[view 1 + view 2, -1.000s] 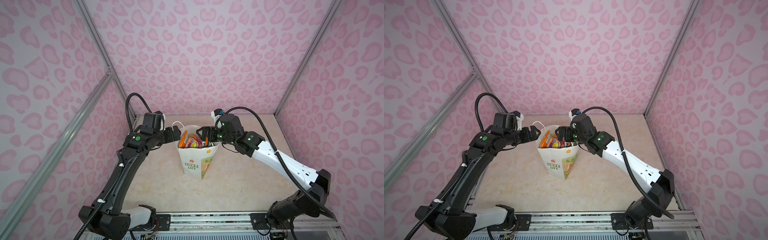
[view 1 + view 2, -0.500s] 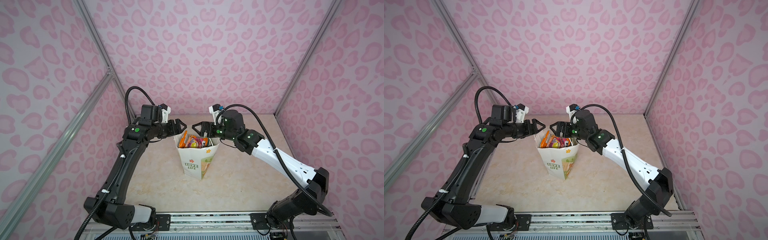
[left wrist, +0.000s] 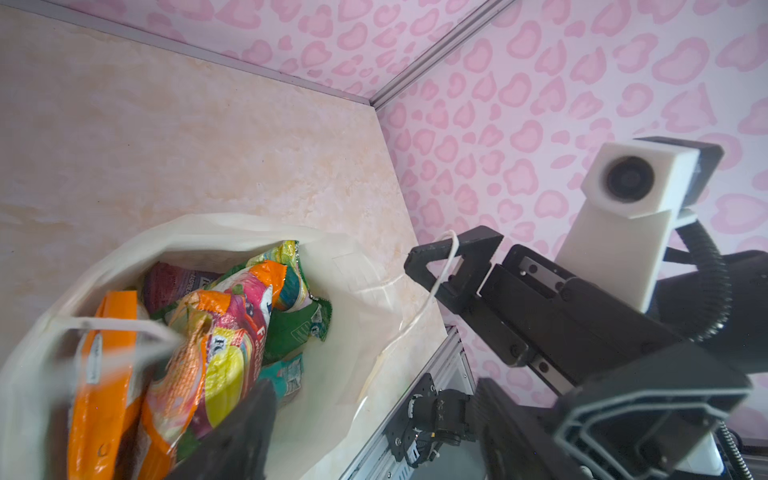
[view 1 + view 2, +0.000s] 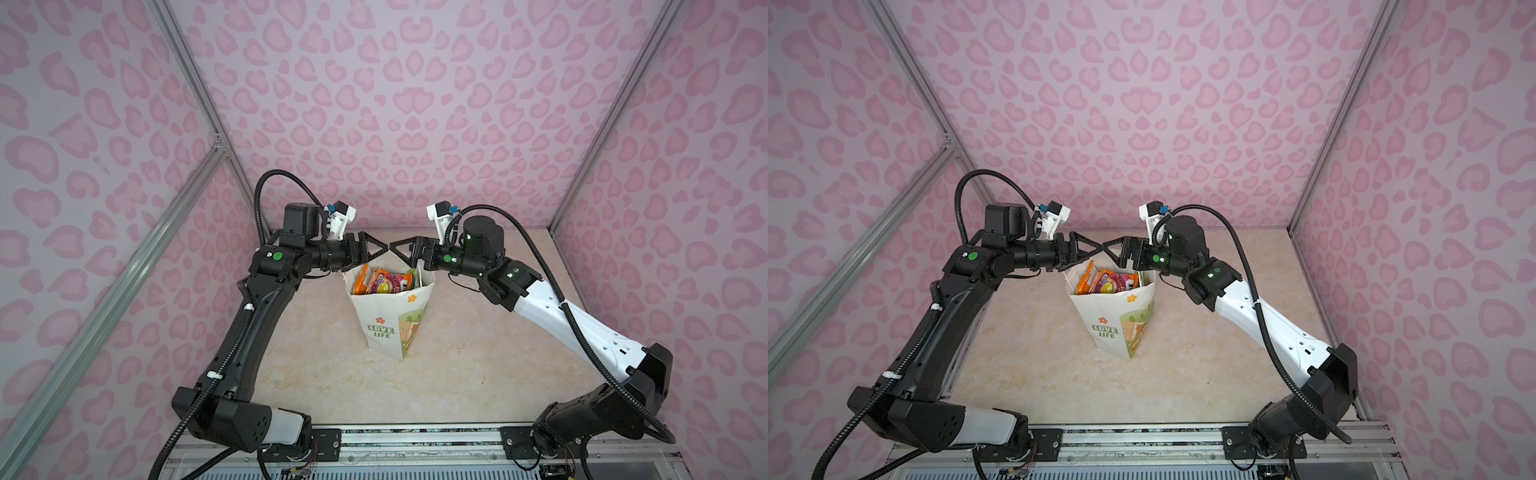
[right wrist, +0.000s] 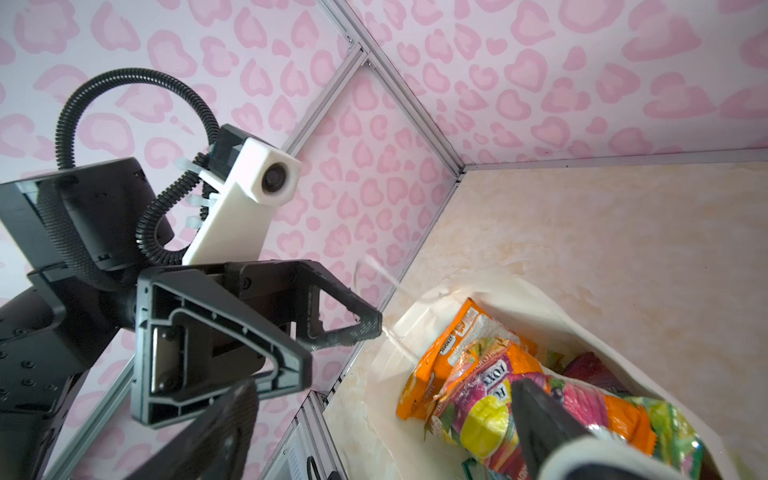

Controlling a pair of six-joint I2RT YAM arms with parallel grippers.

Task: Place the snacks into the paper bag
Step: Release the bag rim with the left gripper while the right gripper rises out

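One paper bag [image 4: 390, 320] is stood upright in the middle of the table [image 4: 478, 353], and at least five snacks [image 4: 384, 282] can be counted inside it. Two grippers are held just above its mouth, tip to tip. The jaws of the left gripper [image 4: 384, 249] are seen apart, as are those of the right gripper [image 4: 397, 251], over one finger of which a cord handle [image 3: 446, 266] is draped.

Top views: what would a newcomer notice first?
The white paper bag stands upright in the middle of the table, its mouth crammed with bright snacks. Just above its opening, the left hand and right hand sit nearly tip to tip, both open, against pink-print walls.
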